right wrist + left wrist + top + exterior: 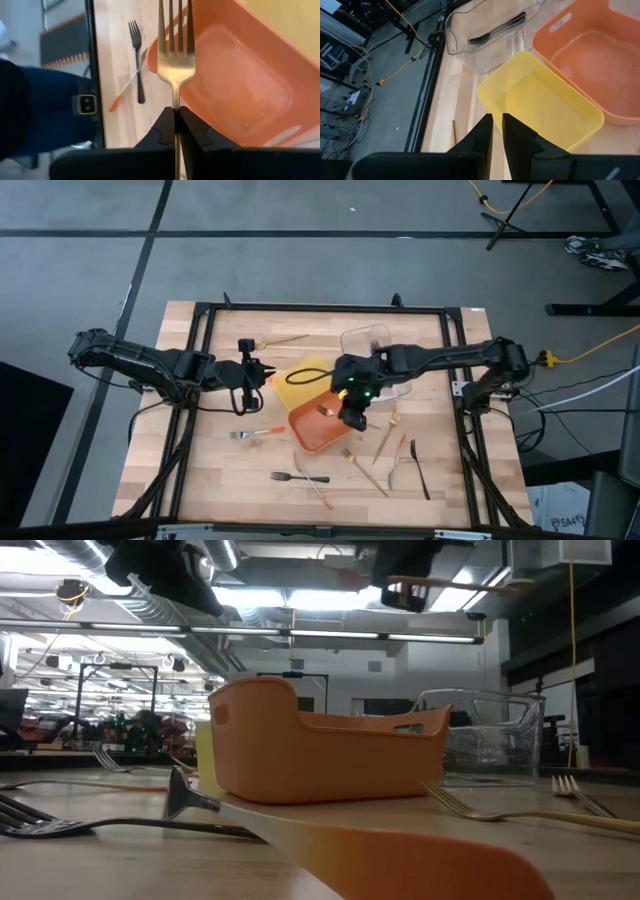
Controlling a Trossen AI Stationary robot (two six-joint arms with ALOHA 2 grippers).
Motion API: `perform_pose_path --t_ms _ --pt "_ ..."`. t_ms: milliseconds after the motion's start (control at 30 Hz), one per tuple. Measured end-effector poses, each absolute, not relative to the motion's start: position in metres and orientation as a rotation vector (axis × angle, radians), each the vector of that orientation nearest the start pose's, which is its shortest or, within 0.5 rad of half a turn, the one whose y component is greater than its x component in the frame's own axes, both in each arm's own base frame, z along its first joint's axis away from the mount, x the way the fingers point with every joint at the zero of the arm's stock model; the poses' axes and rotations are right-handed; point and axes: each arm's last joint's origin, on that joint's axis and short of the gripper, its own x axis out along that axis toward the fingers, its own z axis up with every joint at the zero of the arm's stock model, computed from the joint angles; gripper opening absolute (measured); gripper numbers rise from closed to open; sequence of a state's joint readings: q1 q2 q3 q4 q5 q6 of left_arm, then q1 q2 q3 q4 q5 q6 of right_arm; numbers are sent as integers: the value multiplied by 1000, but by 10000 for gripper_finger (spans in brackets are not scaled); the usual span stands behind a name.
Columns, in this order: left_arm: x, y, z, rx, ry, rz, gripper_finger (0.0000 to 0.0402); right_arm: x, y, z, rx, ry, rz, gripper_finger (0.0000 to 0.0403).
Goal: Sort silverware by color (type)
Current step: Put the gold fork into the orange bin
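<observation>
My right gripper [347, 412] hovers above the orange tray [312, 438] and is shut on a gold fork [176, 60], whose tines reach out over the tray's near rim. My left gripper [262, 370] hangs by the yellow tray [300, 385]; its fingers [485, 132] stand a narrow gap apart and hold nothing. The clear tray [352, 340] holds black forks [495, 32]. Flat on the table lie an orange-handled fork [258, 433], a black fork [298, 477], several gold forks [388, 435] and a black utensil [420, 470]. My right gripper pinches the gold fork between its two fingers by the handle [176, 102], just behind the head. The handle runs back along the fingers and the tines point forward past the fingertips. The fork is lifted clear and lies about level in the low view [450, 582].
One gold fork [285, 340] lies near the far edge, left of the clear tray. An orange-handled utensil [315, 490] lies beside the black fork near the near edge. The table's black frame [200, 315] rims the top. Something dark blue [30, 115] stands beyond the near edge.
</observation>
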State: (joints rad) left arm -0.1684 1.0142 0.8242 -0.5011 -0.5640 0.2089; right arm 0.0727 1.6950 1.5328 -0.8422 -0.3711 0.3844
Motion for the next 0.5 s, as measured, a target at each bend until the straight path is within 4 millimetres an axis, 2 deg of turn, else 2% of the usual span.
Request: perform_pose_path --t_ms 133,333,500 --pt "203 -19 282 448 690 312 36 370 37 301 395 1125 253 0" --pt "203 -19 282 449 690 312 36 392 38 294 246 1116 341 0" --pt "203 -19 282 449 690 312 36 401 38 280 177 1142 359 0"
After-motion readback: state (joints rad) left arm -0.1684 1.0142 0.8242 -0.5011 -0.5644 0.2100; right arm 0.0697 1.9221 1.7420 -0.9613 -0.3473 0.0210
